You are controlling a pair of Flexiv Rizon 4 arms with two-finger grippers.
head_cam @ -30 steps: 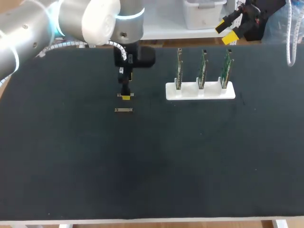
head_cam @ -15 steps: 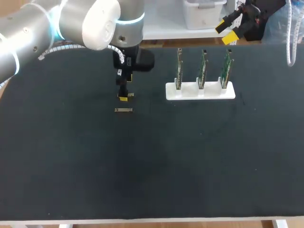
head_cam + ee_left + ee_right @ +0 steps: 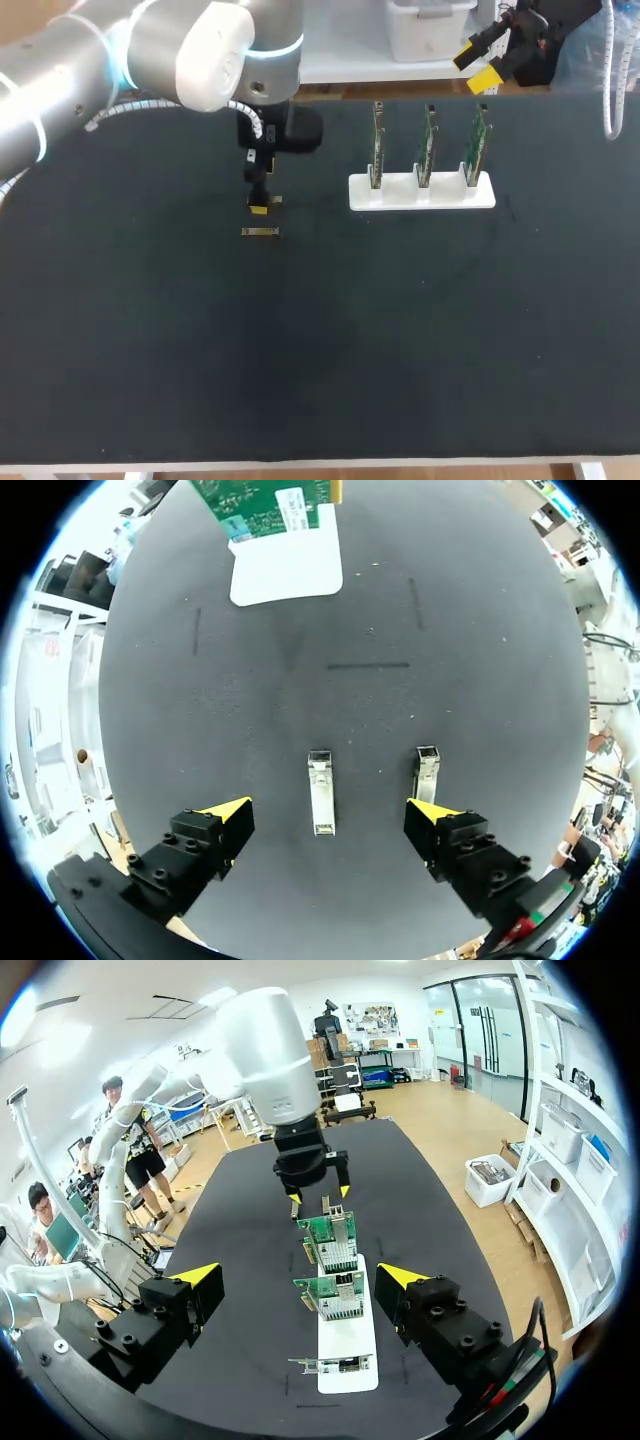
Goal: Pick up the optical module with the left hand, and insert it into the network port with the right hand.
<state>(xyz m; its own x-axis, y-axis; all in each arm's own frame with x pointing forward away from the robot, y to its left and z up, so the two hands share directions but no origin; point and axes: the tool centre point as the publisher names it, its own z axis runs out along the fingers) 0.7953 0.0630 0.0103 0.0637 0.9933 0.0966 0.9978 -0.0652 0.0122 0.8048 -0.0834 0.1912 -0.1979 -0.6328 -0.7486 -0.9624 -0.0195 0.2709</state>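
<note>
The left gripper (image 3: pixel 328 815) has eased slightly lower over the black tabletop (image 3: pixel 320 350) — fingers wide apart, one optical module (image 3: pixel 321 792) lying untouched between them, a second module (image 3: pixel 427 773) just beside one finger, both near the far edge, left of the white card holder (image 3: pixel 422 192). The right gripper (image 3: pixel 298 1275) hangs beyond the far-right corner — fingers spread.

I'm running this from afar in what looks like a robotics lab set up for electronics work. My left arm (image 3: pixel 200 50), a heavy grey-and-white machine with a glowing blue ring at its joint, hangs over a table (image 3: pixel 400 350) covered in plain black matting. On it a white stand (image 3: pixel 420 192) holds three bare green circuit boards (image 3: pixel 425 140) upright, with two small metal modules (image 3: pixel 321 792) lying near.
</note>
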